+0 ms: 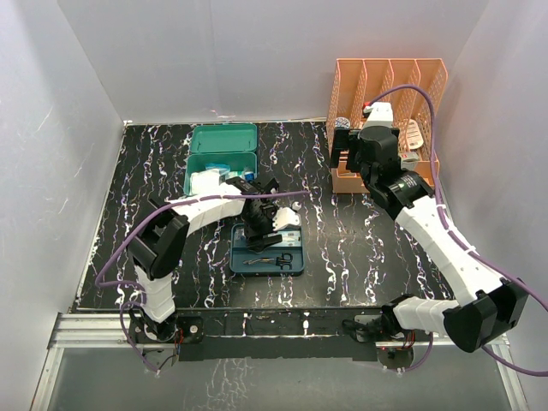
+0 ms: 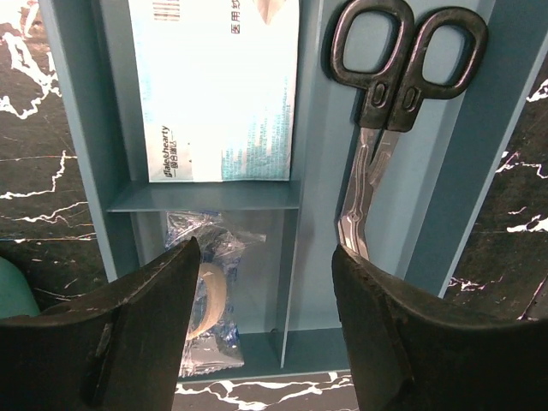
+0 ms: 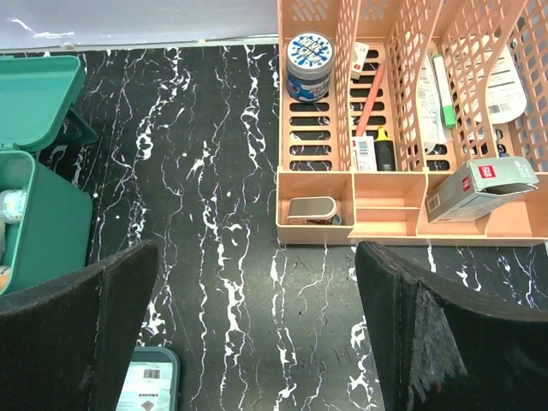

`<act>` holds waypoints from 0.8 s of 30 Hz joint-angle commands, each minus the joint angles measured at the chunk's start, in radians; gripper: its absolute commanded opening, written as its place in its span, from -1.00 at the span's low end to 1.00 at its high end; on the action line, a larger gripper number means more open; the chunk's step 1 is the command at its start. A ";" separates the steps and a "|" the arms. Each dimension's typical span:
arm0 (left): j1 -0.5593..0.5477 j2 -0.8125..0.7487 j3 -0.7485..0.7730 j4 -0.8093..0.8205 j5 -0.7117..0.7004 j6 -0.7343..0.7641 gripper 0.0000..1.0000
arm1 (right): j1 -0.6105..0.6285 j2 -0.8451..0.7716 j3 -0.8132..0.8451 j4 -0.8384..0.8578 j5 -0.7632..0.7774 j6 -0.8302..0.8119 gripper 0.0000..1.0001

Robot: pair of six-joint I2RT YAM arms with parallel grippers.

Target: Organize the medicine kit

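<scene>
Medicine kit [image 1: 223,139] lid up, left gripper [image 2: 265,250] spread wide over tray [image 2: 86,128] — empty, right gripper [image 3: 257,250] likewise agape.

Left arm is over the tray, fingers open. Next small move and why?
Probably nudge the left gripper toward the wrapped tape roll, then lower. Its fingers are open and empty, but they straddle the divider of the tray between the roll and the scissors, so a straight descent would likely hit that wall. The medicine kit stands open to receive it.
</scene>
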 commanded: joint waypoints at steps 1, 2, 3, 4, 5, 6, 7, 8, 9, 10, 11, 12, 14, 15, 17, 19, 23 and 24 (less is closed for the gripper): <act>-0.007 0.001 -0.013 0.015 0.030 -0.019 0.22 | -0.007 0.005 0.014 0.067 -0.005 -0.019 0.96; -0.007 0.004 -0.016 0.018 0.029 -0.020 0.22 | -0.009 0.006 0.014 0.068 -0.007 -0.021 0.96; -0.007 0.007 -0.018 0.021 0.028 -0.020 0.22 | -0.009 0.009 0.015 0.069 -0.009 -0.020 0.96; -0.007 0.010 -0.020 0.023 0.027 -0.018 0.21 | -0.009 0.009 0.015 0.071 -0.010 -0.020 0.96; -0.007 0.014 -0.023 0.026 0.026 -0.017 0.21 | -0.010 0.010 0.015 0.073 -0.012 -0.021 0.96; -0.007 0.016 -0.023 0.027 0.026 -0.017 0.20 | -0.011 0.012 0.015 0.073 -0.014 -0.021 0.96; -0.007 0.019 -0.023 0.028 0.027 -0.016 0.20 | -0.010 0.014 0.017 0.073 -0.015 -0.021 0.96; -0.007 0.022 -0.024 0.029 0.029 -0.016 0.19 | -0.010 0.015 0.019 0.074 -0.018 -0.020 0.96; -0.007 0.025 -0.024 0.029 0.030 -0.016 0.19 | -0.012 0.016 0.020 0.075 -0.018 -0.019 0.96; -0.007 0.029 -0.025 0.030 0.031 -0.017 0.19 | -0.012 0.016 0.019 0.074 -0.018 -0.020 0.96; -0.008 0.031 -0.025 0.031 0.033 -0.018 0.18 | -0.012 0.016 0.020 0.075 -0.018 -0.020 0.96; -0.008 0.033 -0.026 0.032 0.034 -0.018 0.17 | -0.012 0.017 0.020 0.076 -0.018 -0.019 0.96; -0.008 0.036 -0.029 0.033 0.035 -0.018 0.15 | -0.013 0.015 0.017 0.077 -0.018 -0.018 0.96; -0.008 0.039 -0.030 0.034 0.038 -0.019 0.14 | -0.012 0.014 0.017 0.075 -0.018 -0.018 0.96; -0.007 0.042 -0.036 0.035 0.043 -0.023 0.13 | -0.012 0.013 0.016 0.072 -0.016 -0.017 0.96; -0.007 0.041 -0.044 0.040 0.046 -0.029 0.12 | -0.012 0.010 0.013 0.069 -0.015 -0.015 0.97; -0.007 0.036 -0.069 0.051 0.050 -0.037 0.07 | -0.013 0.003 0.006 0.069 -0.014 -0.009 0.96; -0.007 0.036 -0.072 0.050 0.052 -0.040 0.03 | -0.013 0.001 0.003 0.069 -0.013 -0.007 0.96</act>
